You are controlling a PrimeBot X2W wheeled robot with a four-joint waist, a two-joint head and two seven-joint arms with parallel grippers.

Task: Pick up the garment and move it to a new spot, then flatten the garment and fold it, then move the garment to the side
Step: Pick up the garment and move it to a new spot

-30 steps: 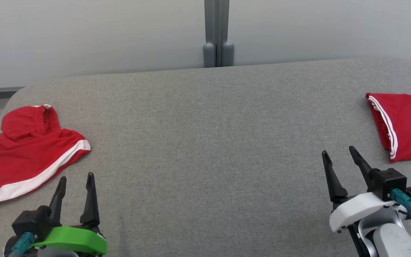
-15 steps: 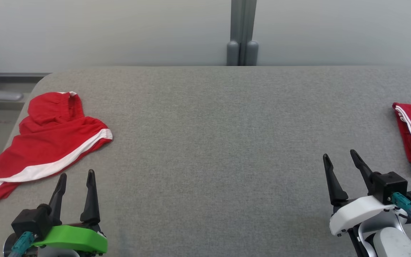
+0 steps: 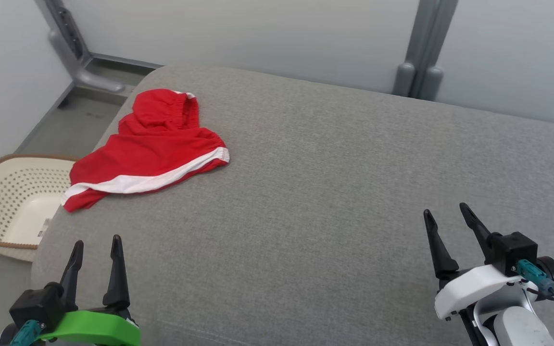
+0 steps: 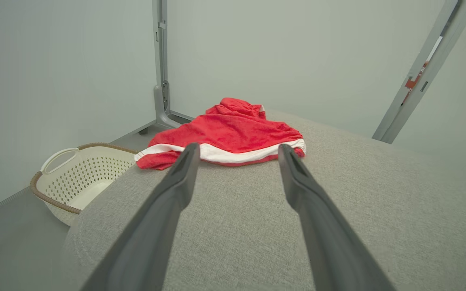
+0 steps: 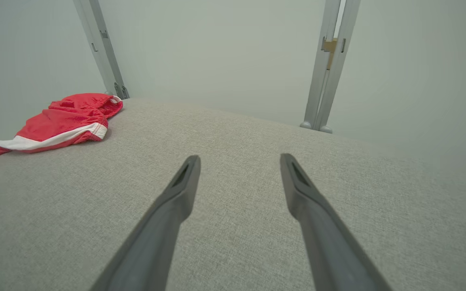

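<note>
The garment is a pair of red shorts with a white stripe, lying crumpled at the far left corner of the grey table. From the left wrist the garment lies straight ahead beyond the fingertips; from the right wrist the garment sits far to the left. My left gripper hovers open over the table's near left edge, well short of the shorts. At the near right my right gripper is also open, with nothing between its fingers.
A cream perforated laundry basket with a brown rim stands on the floor off the table's left end, also seen as the basket from the left wrist. Grey posts and pale walls back the table.
The head camera has swung to the left: the shorts now sit nearer the picture's middle, the basket has come into view and the folded red garment at the right has left it. Both grippers stay open.
</note>
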